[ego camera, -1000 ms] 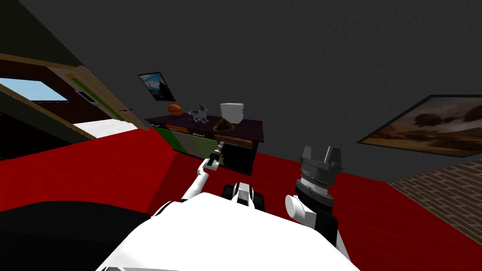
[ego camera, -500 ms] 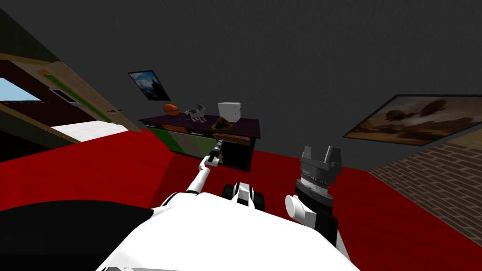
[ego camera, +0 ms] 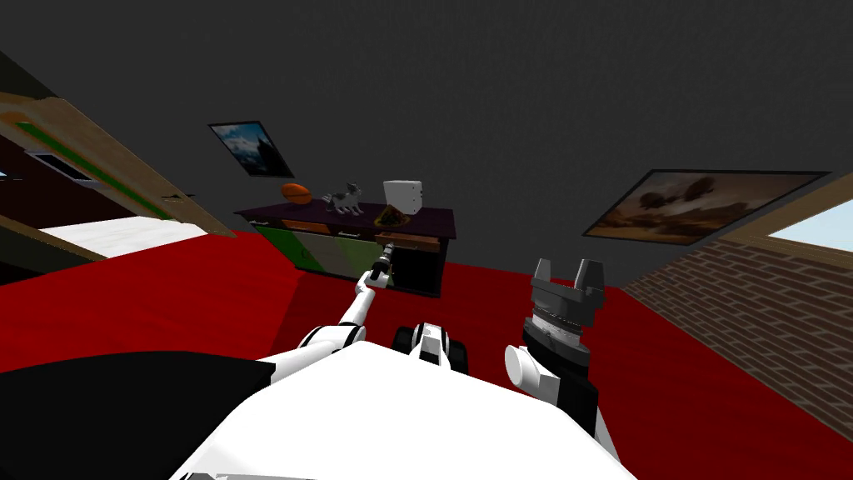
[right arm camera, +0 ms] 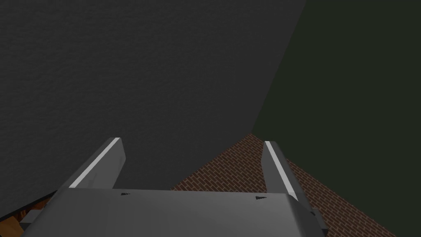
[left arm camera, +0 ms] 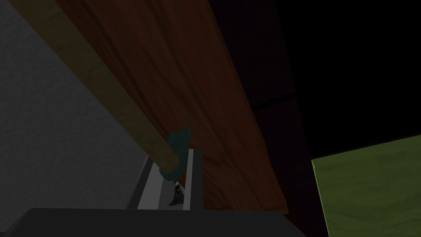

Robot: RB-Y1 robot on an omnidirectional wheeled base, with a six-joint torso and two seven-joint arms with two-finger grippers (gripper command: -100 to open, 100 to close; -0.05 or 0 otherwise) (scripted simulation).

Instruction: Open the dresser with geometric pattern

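Observation:
The dresser (ego camera: pixel 333 247) stands against the dark wall, with a dark purple top, green and pale angular panels on its front and brown drawers. My left arm reaches out to its right-hand top drawer (ego camera: pixel 413 242), which stands slightly out. The left gripper (ego camera: pixel 384 262) is shut on that drawer's long tan handle, at its teal end (left arm camera: pixel 179 140); in the left wrist view the gripper (left arm camera: pixel 172 155) has its fingers (left arm camera: pixel 193 177) close together against the brown drawer front (left arm camera: pixel 172 74). My right gripper (ego camera: pixel 568 269) is raised near my chest, away from the dresser, and the same gripper (right arm camera: pixel 193 142) stands open with nothing in it.
On the dresser top are an orange ball (ego camera: pixel 296 192), a grey cat figurine (ego camera: pixel 344 198), a white box (ego camera: pixel 403 197) and a small dark ornament (ego camera: pixel 391 218). Red floor (ego camera: pixel 208 292) lies all around. A brick wall (ego camera: pixel 750 308) runs along the right.
The whole head view has swung: the dresser now looks slightly further left, and a window shows at the right. My left arm is stretched about as far as before, still gripping the handle.

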